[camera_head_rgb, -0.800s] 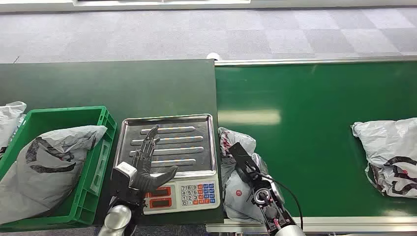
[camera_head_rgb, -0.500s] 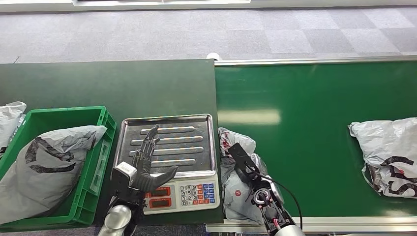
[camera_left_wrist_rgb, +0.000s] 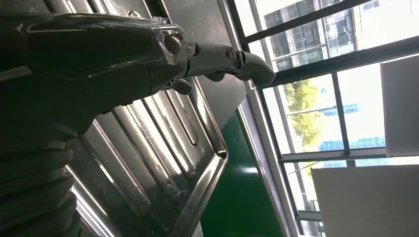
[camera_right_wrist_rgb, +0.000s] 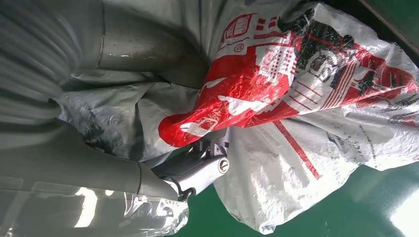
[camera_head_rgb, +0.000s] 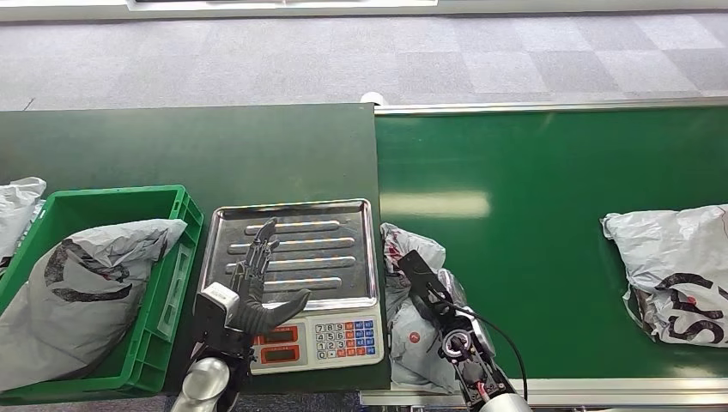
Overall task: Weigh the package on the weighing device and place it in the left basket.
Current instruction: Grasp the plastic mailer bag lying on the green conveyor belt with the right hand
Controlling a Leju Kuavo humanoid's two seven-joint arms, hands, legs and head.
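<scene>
Fingers (camera_head_rgb: 257, 253) of the left hand (camera_head_rgb: 255, 287) stretched out and spread, thumb out to the side, holding nothing; hand poised over the near part of the scale's (camera_head_rgb: 296, 283) steel pan (camera_head_rgb: 335, 225), above the red displays and keypad (camera_head_rgb: 348, 335). In the left wrist view, a fingertip (camera_left_wrist_rgb: 249, 64) points past the ribbed pan (camera_left_wrist_rgb: 163, 163). Right hand (camera_head_rgb: 427, 287) lies on the package (camera_head_rgb: 412, 330), a grey bag with red print, which sits on the green belt (camera_head_rgb: 549, 215) just right of the scale. In the right wrist view, the thumb and a finger (camera_right_wrist_rgb: 205, 168) press into the wrinkled bag (camera_right_wrist_rgb: 296, 98) with plastic bunched between them; a full grasp cannot be confirmed. Green basket (camera_head_rgb: 176, 202) stands left of the scale, touching or nearly so, with a grey bag (camera_head_rgb: 94, 275) inside. Another grey bag (camera_head_rgb: 674, 266) lies at the belt's far right; one more (camera_head_rgb: 17, 206) sits left of the basket.
</scene>
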